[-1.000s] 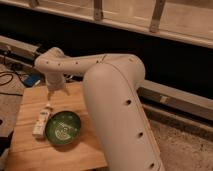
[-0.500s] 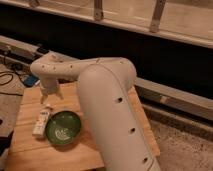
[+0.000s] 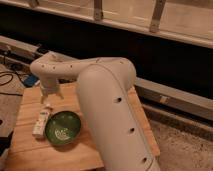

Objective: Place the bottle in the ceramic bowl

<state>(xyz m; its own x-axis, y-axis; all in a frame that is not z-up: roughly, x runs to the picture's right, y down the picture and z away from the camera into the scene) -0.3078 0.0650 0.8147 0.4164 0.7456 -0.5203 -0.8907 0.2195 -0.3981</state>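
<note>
The bottle [image 3: 42, 121] is small, slim and white with a greenish label. It lies on the wooden table [image 3: 30, 150], just left of the ceramic bowl [image 3: 62, 128]. The bowl is round, dark green, with a pale speckled pattern inside. My gripper [image 3: 50, 97] hangs from the white arm [image 3: 100, 95] just above the bottle's far end, behind and left of the bowl. The fingers point down with a gap between them, and nothing is in them.
Black cables [image 3: 10, 75] and a blue object [image 3: 31, 80] lie on the floor left of the table. A dark wall with a metal rail [image 3: 165, 95] runs behind. The arm's large white body covers the table's right part.
My gripper has moved left and down, from above the table's back toward the bottle's far end. The bottle and the bowl have not moved.
</note>
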